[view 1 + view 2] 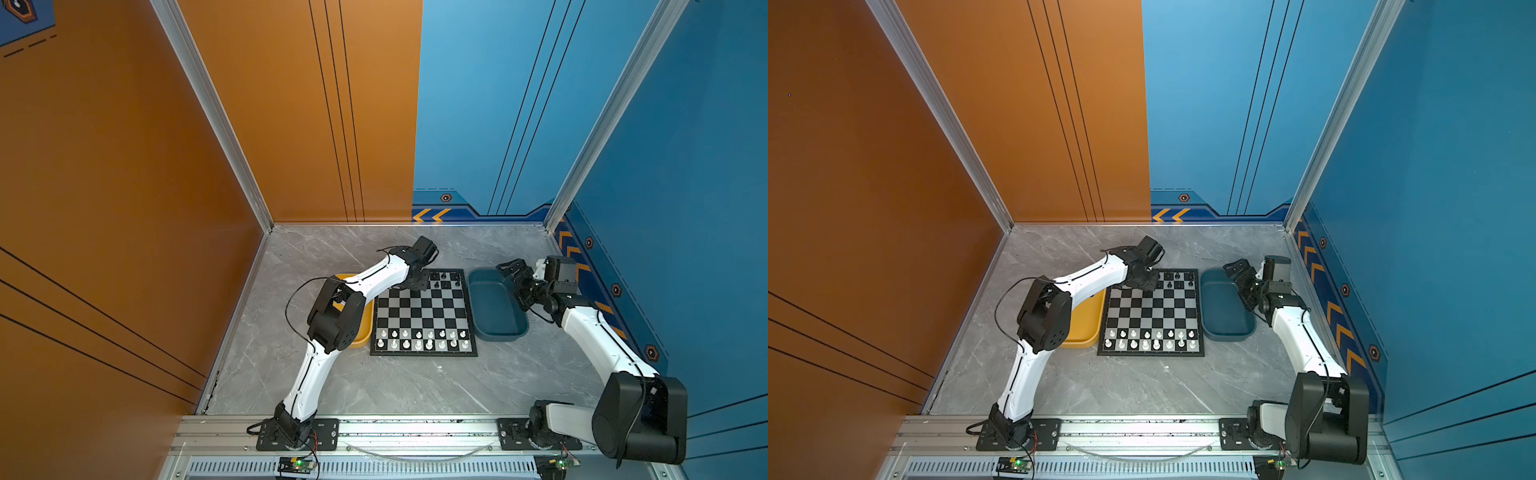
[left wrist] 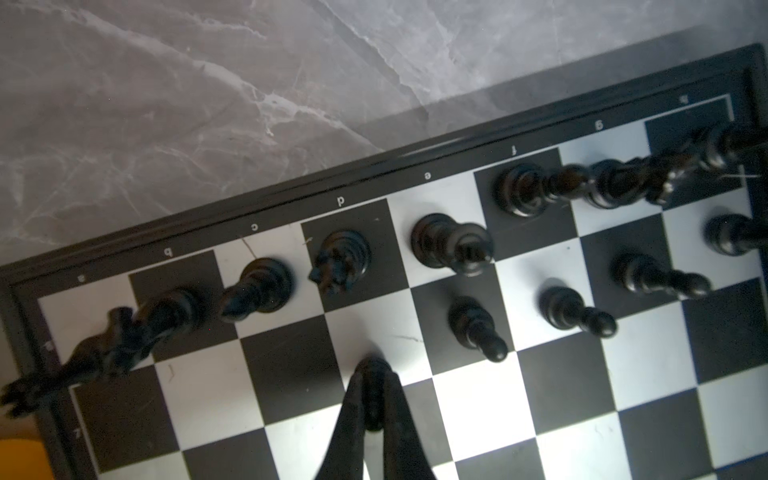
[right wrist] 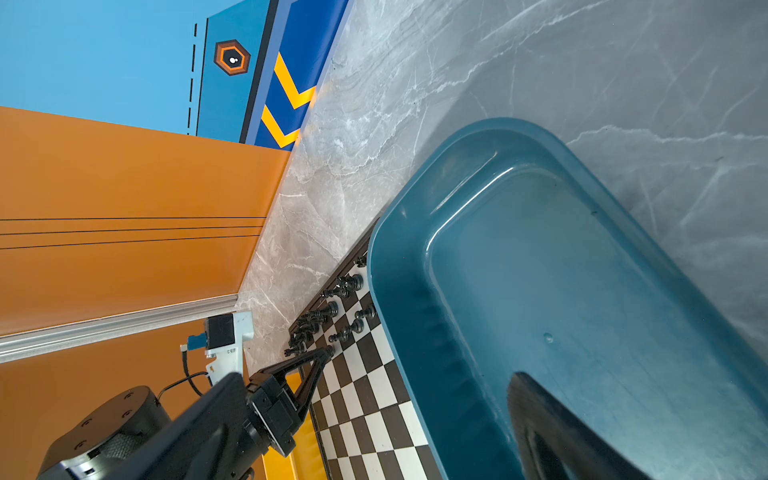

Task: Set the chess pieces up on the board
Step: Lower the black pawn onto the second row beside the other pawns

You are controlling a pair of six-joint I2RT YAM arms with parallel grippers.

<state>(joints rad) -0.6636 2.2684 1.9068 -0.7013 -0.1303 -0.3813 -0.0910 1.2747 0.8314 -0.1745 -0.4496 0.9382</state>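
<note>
Toward eleven o'clock on the board (image 1: 424, 316), the left hand (image 2: 373, 386) is clenched on what seems a black pawn (image 2: 373, 365) over a silver square (image 2: 374, 332); lower it straight, centre it, release clear of neighbouring chess pieces (image 2: 478, 328).

Glossy black chess pieces (image 2: 451, 245) – standing, far two rows, black-and-silver board (image 1: 424, 316)

We see a yellow tray (image 1: 365, 328) on the left of the grey marble tabletop (image 1: 395, 386), a dark blue tray (image 1: 494, 307) on the right, and white chessmen (image 1: 417, 345) standing in two near rows between them.
</note>
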